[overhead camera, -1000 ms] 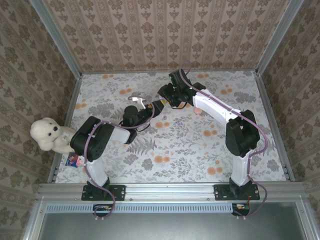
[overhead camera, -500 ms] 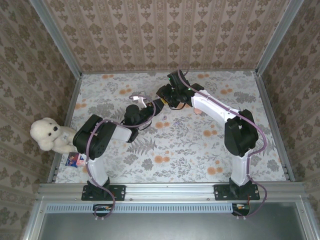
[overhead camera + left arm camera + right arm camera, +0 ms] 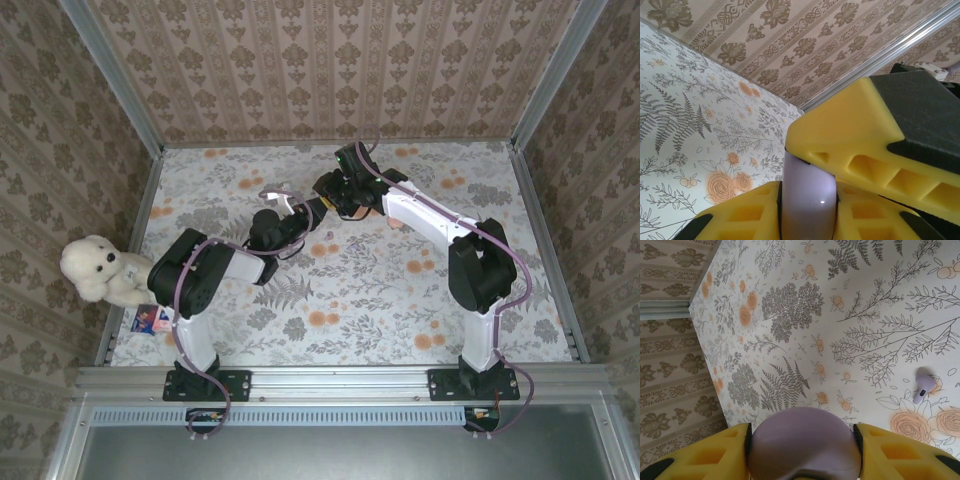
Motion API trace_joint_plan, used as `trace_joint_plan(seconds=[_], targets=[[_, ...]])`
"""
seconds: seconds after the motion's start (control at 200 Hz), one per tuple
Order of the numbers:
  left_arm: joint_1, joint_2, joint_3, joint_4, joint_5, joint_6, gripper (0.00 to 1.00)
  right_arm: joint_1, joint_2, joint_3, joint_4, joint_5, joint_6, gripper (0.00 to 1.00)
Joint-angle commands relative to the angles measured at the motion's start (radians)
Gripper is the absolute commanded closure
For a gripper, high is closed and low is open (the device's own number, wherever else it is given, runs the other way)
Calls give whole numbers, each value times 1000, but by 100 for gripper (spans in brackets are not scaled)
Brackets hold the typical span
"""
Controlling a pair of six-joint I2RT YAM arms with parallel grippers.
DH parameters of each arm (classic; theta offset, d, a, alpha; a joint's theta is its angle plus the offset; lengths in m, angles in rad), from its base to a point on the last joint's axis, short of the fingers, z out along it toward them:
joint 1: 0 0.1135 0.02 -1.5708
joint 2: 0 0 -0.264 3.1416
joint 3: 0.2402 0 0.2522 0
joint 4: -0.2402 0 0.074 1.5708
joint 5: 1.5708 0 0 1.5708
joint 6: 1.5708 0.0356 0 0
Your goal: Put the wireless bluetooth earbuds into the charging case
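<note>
- top view: high at the near edge, looking down over the whole desk [image 3: 350, 300];
- left wrist: close, low, facing the wall [image 3: 790, 30];
- right wrist: close above that desk

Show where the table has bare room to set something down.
Bare cloth: the near strip along the front rail, and the far left corner by the walls. Crowded: mid-table, where the left fingers pinch the same lilac charging case as the right fingers, loose earbud nearby.
</note>
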Motion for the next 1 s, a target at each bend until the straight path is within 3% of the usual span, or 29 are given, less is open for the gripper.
trace_joint_plan(seconds=[0.0, 0.285, 0.475, 0.595, 0.715, 0.995], targets=[[5, 25, 28, 20, -36, -16, 80, 8, 5, -11, 11, -29, 17, 56], [7, 24, 26, 20, -37, -19, 94, 8, 2, -8, 18, -30, 20, 55], [9, 18, 17, 23, -22, -25, 99, -15, -21, -1, 46, -28, 18, 37], [23, -2, 6, 21, 13, -35, 100, -53, -67, -4, 56, -30, -23, 32], [60, -23, 5, 20, 93, -52, 100, -96, -128, -61, 89, -66, -109, 31], [191, -43, 49, -23, 438, -129, 100, -162, -316, -341, 317, -254, -362, 30]])
